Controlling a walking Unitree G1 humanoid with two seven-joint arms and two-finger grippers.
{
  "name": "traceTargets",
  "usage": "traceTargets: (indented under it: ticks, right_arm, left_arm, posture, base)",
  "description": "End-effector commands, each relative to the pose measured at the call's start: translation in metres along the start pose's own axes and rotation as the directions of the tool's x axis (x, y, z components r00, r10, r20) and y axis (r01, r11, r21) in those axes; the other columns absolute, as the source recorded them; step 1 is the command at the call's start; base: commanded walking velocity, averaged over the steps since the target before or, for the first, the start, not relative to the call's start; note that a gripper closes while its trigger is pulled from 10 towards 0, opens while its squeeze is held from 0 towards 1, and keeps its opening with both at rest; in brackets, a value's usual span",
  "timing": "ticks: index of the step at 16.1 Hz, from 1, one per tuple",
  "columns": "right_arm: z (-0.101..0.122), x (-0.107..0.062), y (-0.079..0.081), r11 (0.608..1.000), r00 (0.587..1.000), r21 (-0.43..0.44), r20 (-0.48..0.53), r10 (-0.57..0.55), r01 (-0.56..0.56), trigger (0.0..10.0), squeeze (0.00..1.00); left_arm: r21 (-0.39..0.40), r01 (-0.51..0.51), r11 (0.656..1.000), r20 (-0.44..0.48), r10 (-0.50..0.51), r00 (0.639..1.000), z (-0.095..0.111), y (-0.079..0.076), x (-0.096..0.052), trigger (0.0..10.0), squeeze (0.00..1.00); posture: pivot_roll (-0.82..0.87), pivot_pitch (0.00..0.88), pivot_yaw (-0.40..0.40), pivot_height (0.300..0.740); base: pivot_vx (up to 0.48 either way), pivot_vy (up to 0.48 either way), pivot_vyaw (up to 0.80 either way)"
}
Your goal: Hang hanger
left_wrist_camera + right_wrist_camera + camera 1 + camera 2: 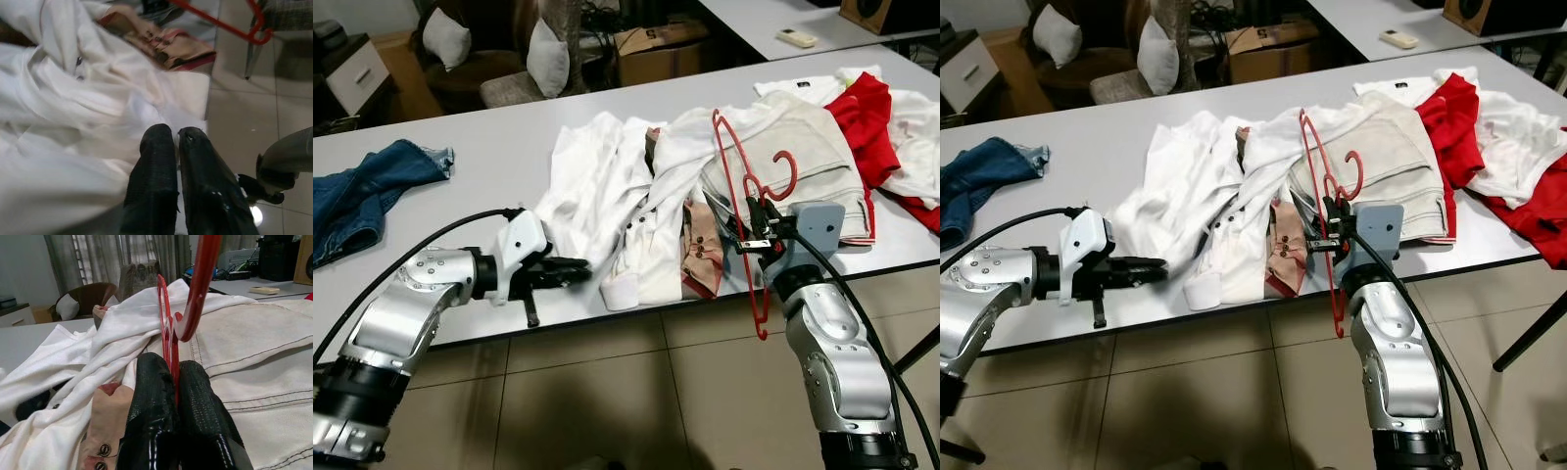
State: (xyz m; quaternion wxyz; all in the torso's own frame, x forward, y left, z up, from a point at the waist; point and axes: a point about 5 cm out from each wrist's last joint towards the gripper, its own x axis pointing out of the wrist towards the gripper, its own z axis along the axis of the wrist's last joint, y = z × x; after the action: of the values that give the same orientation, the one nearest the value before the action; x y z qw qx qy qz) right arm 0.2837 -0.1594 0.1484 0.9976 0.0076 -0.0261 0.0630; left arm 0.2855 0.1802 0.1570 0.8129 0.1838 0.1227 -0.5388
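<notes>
My right gripper (pixel 762 219) has its fingers pinched on the red hanger (pixel 740 186), holding it near the neck so the hook curls up toward one o'clock and the frame runs from eleven o'clock over the clothes down to six o'clock past the table edge. My left gripper (pixel 570 269) sits at about nine o'clock from it, fingers pressed together with cloth between them, tips at the hem of the white shirt (pixel 592 186). I judge the pickup done and the carry not yet begun: the next move calls for letting go of the white shirt with my left gripper while the hanger stays about where it is, then finding a rail, which I cannot see from here. The grey table (pixel 480 147) carries the sprawl of laundry: a red garment (pixel 862 117) at two o'clock, blue jeans (pixel 362 196) at ten. Beyond it, at twelve o'clock, what looks like a chair with white cushions (pixel 546 44) and a cardboard box (pixel 651 54); tiled floor (pixel 636 392) below.
</notes>
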Motion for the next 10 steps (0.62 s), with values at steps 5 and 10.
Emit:
traceTargets:
  ticks: [5, 10]
  right_arm:
    - [-0.002, -0.001, 0.006, 1.000, 1.000, 0.014, -0.013, 0.014, -0.013, 10.0, 0.00]
    - [-0.002, -0.005, 0.000, 1.000, 1.000, 0.013, -0.021, 0.002, -0.001, 10.0, 0.00]
  left_arm:
    - [0.001, -0.023, 1.000, -0.011, 0.023, 1.000, 0.000, 0.001, -0.008, 10.0, 1.00]
    - [-0.222, -0.207, 0.953, 0.251, 0.261, 0.932, 0.022, 0.021, 0.011, 10.0, 1.00]
  posture:
    - [-0.06, 0.000, 0.146, 0.740]
    - [-0.08, 0.000, 0.151, 0.740]
  base:
    - [0.000, 0.000, 0.00]
    - [0.000, 0.000, 0.00]
